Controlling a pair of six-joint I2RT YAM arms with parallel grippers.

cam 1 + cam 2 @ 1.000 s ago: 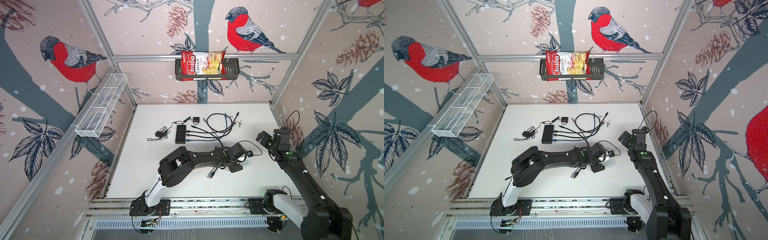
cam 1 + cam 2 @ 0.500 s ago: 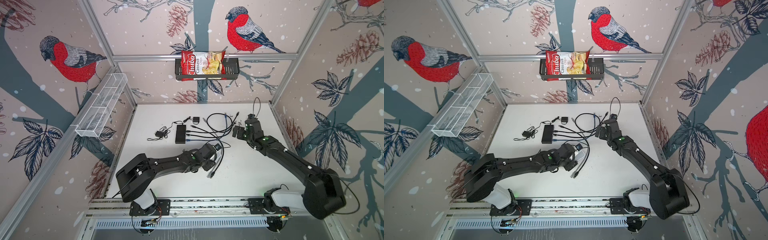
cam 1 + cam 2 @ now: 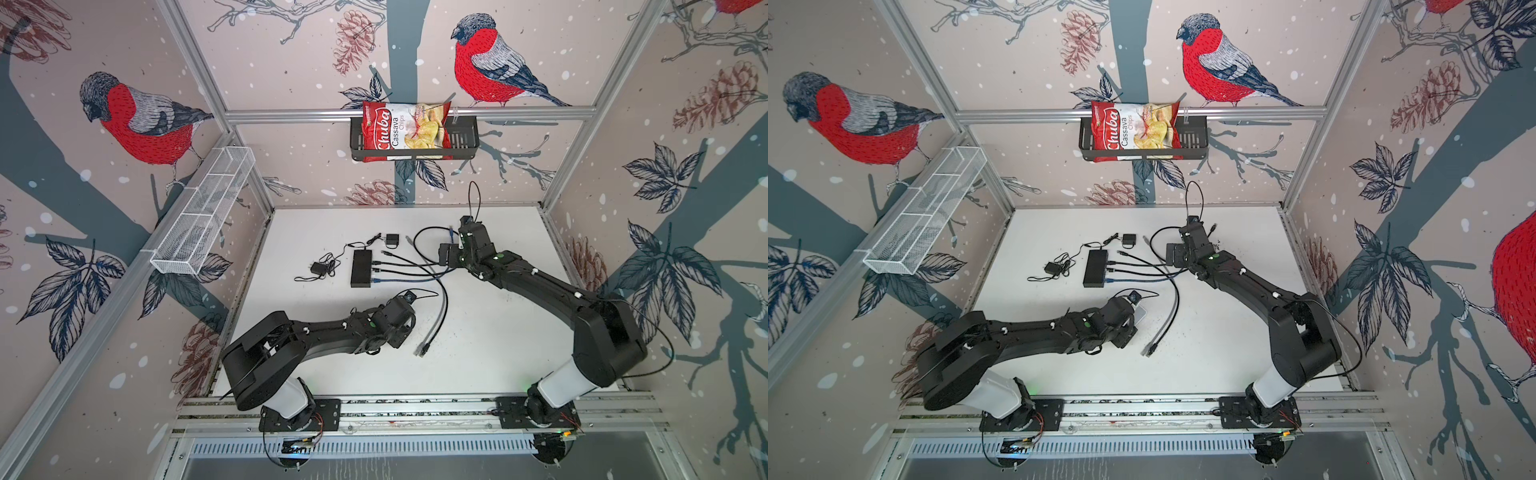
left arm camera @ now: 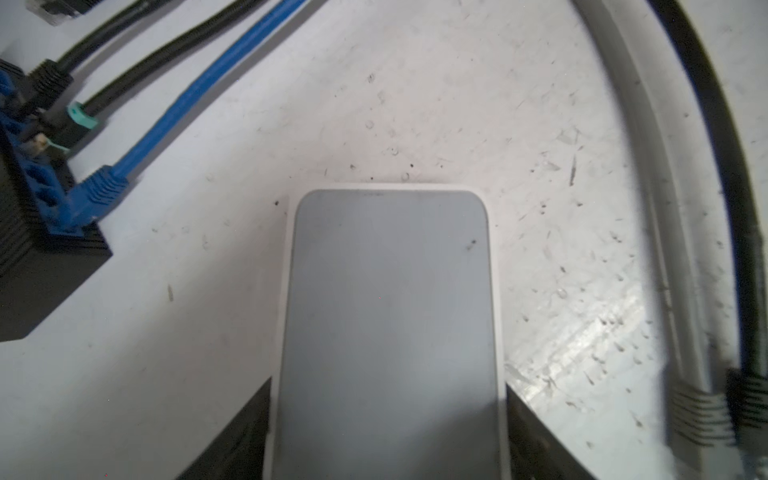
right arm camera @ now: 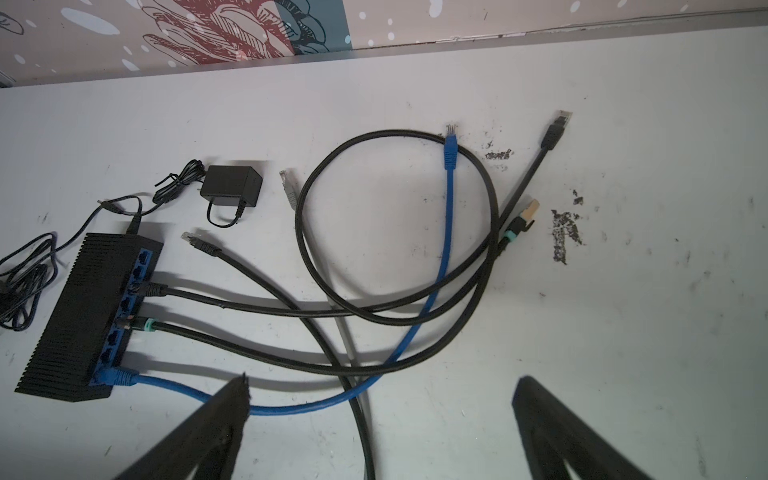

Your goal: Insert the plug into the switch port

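We are logging right gripper point(image 5: 384, 379) spread wide at lower centre over cables point(image 5: 448, 199), left gripper point(image 4: 388, 388) pinching a grey slab point(image 4: 390, 270).

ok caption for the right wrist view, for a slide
Open right gripper above the white table, facing a black switch with three cables plugged in and loose plugs scattered nearby.

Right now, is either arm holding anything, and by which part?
The left tool grips a flat grey slab by its long sides; the right tool, open, holds nothing.
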